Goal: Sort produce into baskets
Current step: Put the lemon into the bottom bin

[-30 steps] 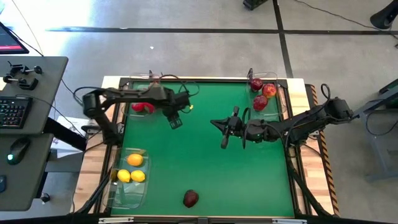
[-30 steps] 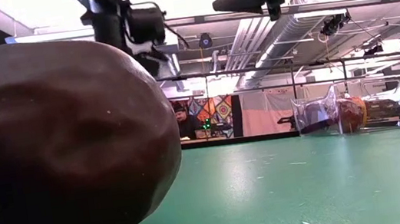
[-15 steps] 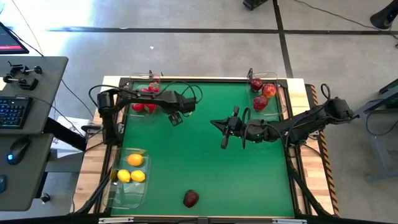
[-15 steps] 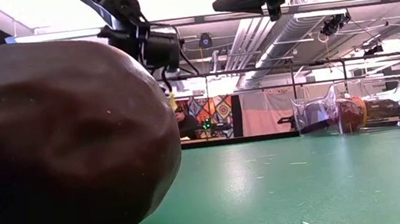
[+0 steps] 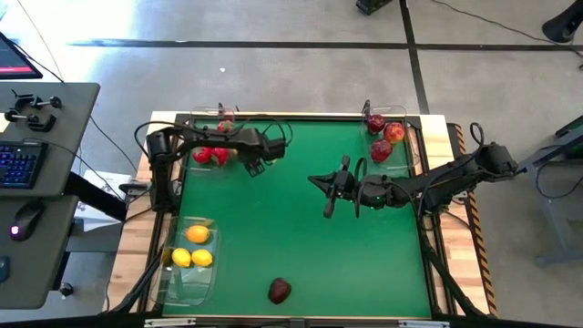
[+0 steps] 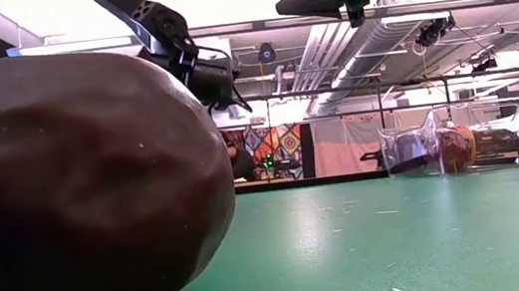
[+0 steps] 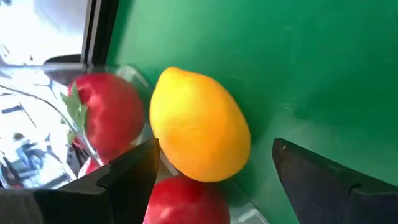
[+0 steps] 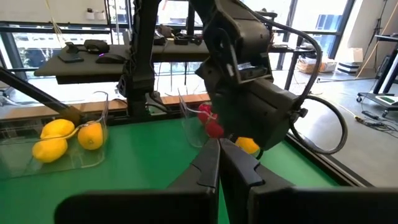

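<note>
Across the green table mat (image 5: 301, 228), three clear baskets sit at the edges: red fruit far left (image 5: 211, 155), apples far right (image 5: 387, 137), lemons near left (image 5: 193, 251). One dark brown avocado (image 5: 280, 291) lies alone at the near edge. Left gripper (image 5: 258, 164), fingers spread, hovers beside a lemon (image 7: 199, 134) by the red-fruit basket. Right gripper (image 5: 330, 193), closed and empty, hangs over mid-table. Grey floor (image 5: 273, 73) surrounds the table.

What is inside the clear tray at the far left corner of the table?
The far-left tray holds small red fruits; under the open left gripper, a yellow lemon lies just outside its edge. The arm covers part of the tray, so an exact count is not possible.
</note>
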